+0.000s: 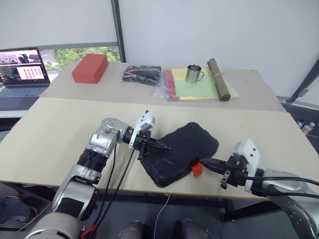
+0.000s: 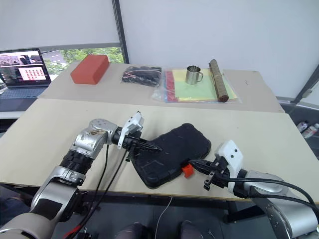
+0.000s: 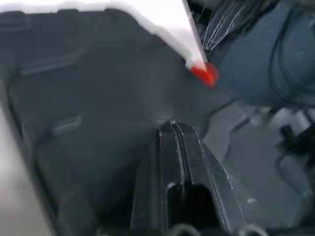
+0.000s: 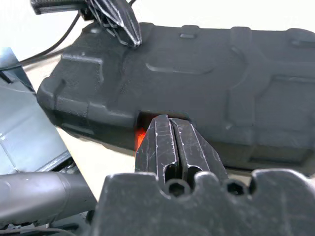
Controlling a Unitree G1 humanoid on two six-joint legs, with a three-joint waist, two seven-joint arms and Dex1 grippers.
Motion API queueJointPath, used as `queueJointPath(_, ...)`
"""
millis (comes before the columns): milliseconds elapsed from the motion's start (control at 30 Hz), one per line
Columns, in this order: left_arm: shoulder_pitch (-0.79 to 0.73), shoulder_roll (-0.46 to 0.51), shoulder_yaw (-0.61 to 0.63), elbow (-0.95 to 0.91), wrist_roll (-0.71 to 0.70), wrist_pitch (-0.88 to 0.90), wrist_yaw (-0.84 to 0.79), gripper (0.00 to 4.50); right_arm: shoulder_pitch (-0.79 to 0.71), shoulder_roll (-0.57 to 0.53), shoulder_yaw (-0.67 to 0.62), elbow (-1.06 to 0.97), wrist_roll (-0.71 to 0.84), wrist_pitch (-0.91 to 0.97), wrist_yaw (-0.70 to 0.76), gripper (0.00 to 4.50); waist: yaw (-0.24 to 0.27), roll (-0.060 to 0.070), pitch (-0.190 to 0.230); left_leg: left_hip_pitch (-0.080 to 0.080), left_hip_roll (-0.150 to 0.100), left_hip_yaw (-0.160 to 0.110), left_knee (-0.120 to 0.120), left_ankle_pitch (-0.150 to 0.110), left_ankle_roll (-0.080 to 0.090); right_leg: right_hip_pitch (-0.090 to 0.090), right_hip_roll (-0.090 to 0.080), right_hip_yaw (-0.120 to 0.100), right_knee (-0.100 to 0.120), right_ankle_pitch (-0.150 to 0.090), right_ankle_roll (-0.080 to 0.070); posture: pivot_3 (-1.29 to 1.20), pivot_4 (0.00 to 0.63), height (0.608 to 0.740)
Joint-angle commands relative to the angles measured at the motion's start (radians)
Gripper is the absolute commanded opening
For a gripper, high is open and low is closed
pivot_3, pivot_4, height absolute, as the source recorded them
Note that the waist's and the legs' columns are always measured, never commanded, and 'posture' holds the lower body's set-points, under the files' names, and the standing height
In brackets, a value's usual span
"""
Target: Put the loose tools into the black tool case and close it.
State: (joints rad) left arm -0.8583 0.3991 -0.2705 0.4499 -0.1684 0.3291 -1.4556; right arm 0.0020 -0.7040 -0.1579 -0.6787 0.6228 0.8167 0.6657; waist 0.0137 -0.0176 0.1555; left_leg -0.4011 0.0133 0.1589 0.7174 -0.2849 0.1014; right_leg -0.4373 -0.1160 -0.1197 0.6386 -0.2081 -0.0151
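Between closed, empty end effectors: black tool case, left atop lid, right at orange latch.

Black tool case with orange latch; red-orange block.

Closed black tool case, orange latch

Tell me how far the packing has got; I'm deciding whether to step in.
Done: the flat black plastic tool case lies closed on the table, no loose tools around. In hand: shut left tool presses its lid; shut right tool sits at the orange latch. Left: snapping that latch.
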Motion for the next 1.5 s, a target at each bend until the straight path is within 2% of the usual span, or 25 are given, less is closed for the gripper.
queueJointPath(33, -0.015, -0.019, -0.059, 0.085, 0.093, -0.137, 0.051, 0.04, 0.004, -0.042, 0.061, 0.0, -0.047, 0.015, -0.013, 0.0, 0.005, 0.0, 0.0, 0.0, 0.0, 0.0, 0.0, 0.0, 0.0, 0.0, -0.001, -0.001, 0.0, 0.0, 0.0, 0.0, 0.15, 0.736)
queueJointPath(200, -0.026, -0.034, -0.064, 0.107, 0.093, -0.188, 0.043, 0.04, 0.081, -0.065, 0.029, -0.034, -0.044, 0.014, -0.017, 0.0, 0.006, 0.0, -0.001, 0.0, 0.0, 0.0, 0.001, -0.001, 0.001, 0.001, -0.001, -0.001, -0.001, 0.0, 0.0, 0.0, 0.15, 0.736)
queueJointPath(400, -0.019, -0.043, -0.071, 0.085, 0.084, -0.193, 0.027, 0.04, 0.17, -0.04, -0.027, -0.066, -0.031, 0.013, -0.05, 0.0, 0.007, 0.001, -0.001, 0.0, 0.0, 0.0, 0.001, -0.001, 0.002, 0.001, 0.0, -0.002, -0.001, 0.0, 0.001, 0.0, 0.15, 0.736)
queueJointPath(567, -0.022, -0.052, -0.086, 0.087, 0.091, -0.219, 0.017, 0.04, 0.203, -0.026, 0.036, -0.018, -0.091, -0.022, -0.07, 0.0, 0.005, 0.001, -0.001, 0.0, 0.0, 0.0, 0.001, -0.001, 0.002, 0.001, 0.0, -0.001, -0.002, -0.001, 0.002, 0.0, 0.15, 0.736)
queueJointPath(800, -0.039, -0.066, -0.134, 0.143, 0.149, -0.326, 0.026, 0.04, 0.051, 0.03, 0.131, 0.051, -0.126, -0.034, -0.085, 0.0, -0.001, 0.002, -0.002, 0.0, 0.001, 0.0, 0.0, -0.001, 0.002, 0.001, 0.001, -0.001, -0.004, -0.002, 0.004, 0.0, 0.15, 0.736)
queueJointPath(1033, -0.035, -0.066, -0.154, 0.183, 0.178, -0.395, 0.027, 0.04, -0.082, 0.052, 0.065, 0.004, -0.04, 0.043, -0.093, 0.0, -0.01, 0.002, -0.002, -0.001, 0.001, 0.0, 0.0, -0.001, 0.002, 0.001, 0.001, -0.001, -0.005, 0.0, 0.0, 0.0, 0.15, 0.736)
queueJointPath(1500, -0.031, -0.068, -0.139, 0.223, 0.192, -0.417, 0.046, 0.04, -0.094, 0.07, 0.094, 0.014, -0.036, 0.064, -0.094, 0.0, -0.027, 0.003, -0.003, 0.001, 0.002, 0.0, -0.002, 0.0, 0.001, 0.001, 0.002, -0.001, -0.005, 0.0, 0.001, 0.0, 0.15, 0.736)
